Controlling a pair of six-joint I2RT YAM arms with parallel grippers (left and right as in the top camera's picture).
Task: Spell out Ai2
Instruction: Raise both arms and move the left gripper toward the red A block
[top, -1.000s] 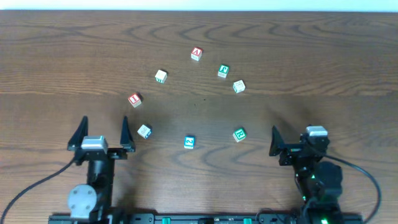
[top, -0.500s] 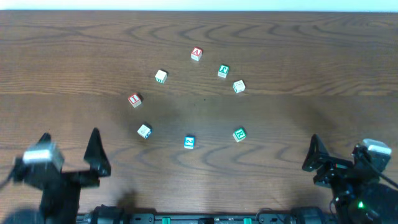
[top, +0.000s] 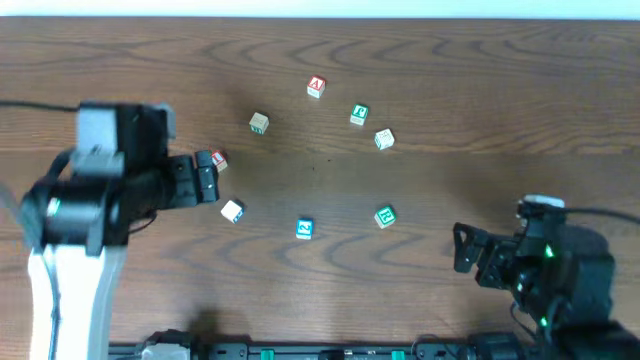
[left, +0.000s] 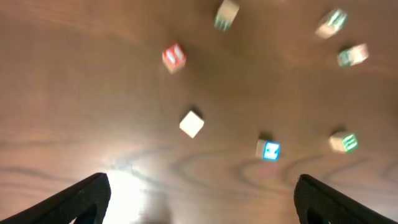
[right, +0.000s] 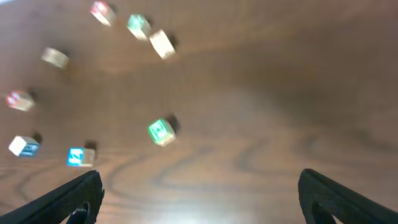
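Both pairs of jaws gape empty, the left arm (top: 100, 190) hovering by the red I cube (top: 217, 160), A cube (top: 316, 87) far back, 2 cube (top: 305, 229) up front on the worktop (top: 480, 80), and a hasty drop could knock I askew.

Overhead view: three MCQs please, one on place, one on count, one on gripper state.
1. The blue 2 cube lies: A) below the red A cube in frame; B) above it; C) stacked on it.
2. Cubes on the table: A) five; B) eight; C) eleven.
3. The left gripper is: A) open, empty; B) shut on a cube; C) out of view.

1 A: the 2 sits low, the A near the top.
2 B: eight separate cubes show.
3 A: the left wrist view shows its fingers wide apart, nothing between.
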